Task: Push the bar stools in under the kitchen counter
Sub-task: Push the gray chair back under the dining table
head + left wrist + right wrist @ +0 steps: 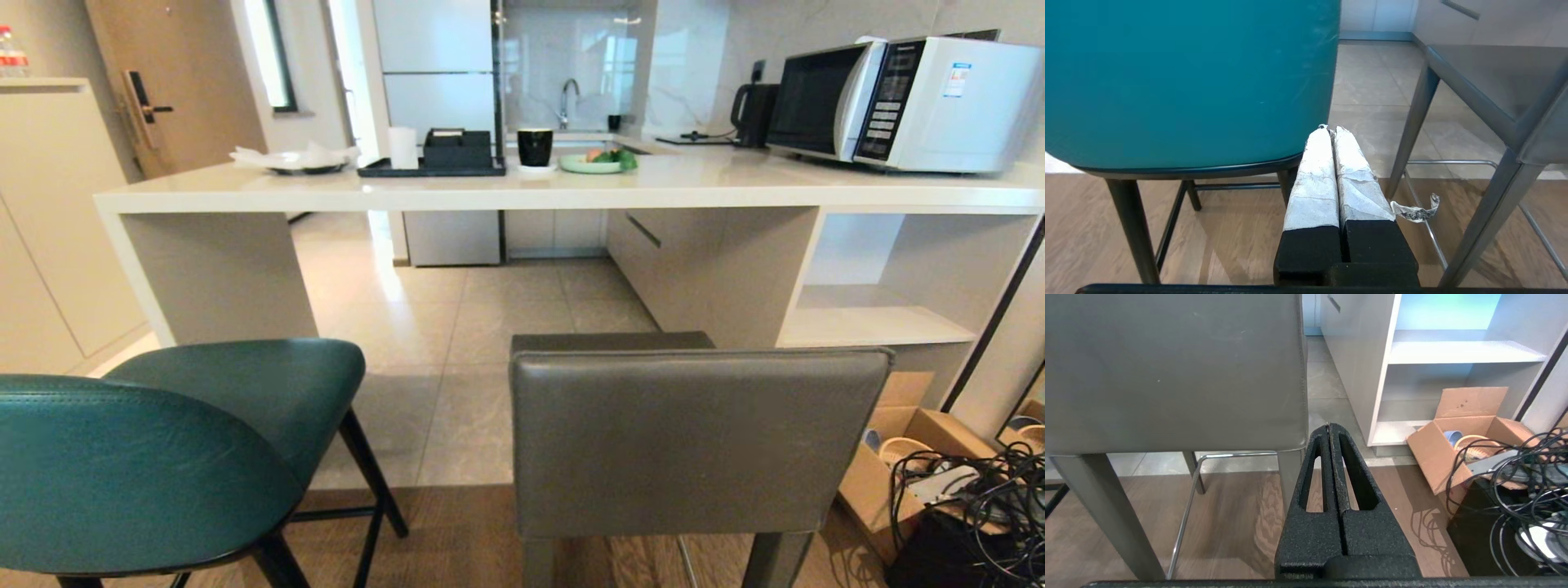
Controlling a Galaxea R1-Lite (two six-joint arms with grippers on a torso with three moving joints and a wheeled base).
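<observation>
Two bar stools stand pulled out from the kitchen counter (522, 194), their backs toward me. The teal stool (163, 457) with thin black legs is at the near left. The grey boxy stool (694, 441) is at the near right. Neither arm shows in the head view. My left gripper (1331, 130), its fingers wrapped in white tape, is shut and empty, just behind the teal stool's back (1184, 81) near its right edge. My right gripper (1328, 426), black, is shut and empty behind the lower right corner of the grey stool's back (1171, 371).
On the counter sit a microwave (898, 102), kettle, black cup (535, 147), plate of food and tray. Open tiled floor lies under the counter. White shelf cubbies (882, 318) are at the right, with an open cardboard box (1466, 428) and tangled black cables (971, 506) beside the grey stool.
</observation>
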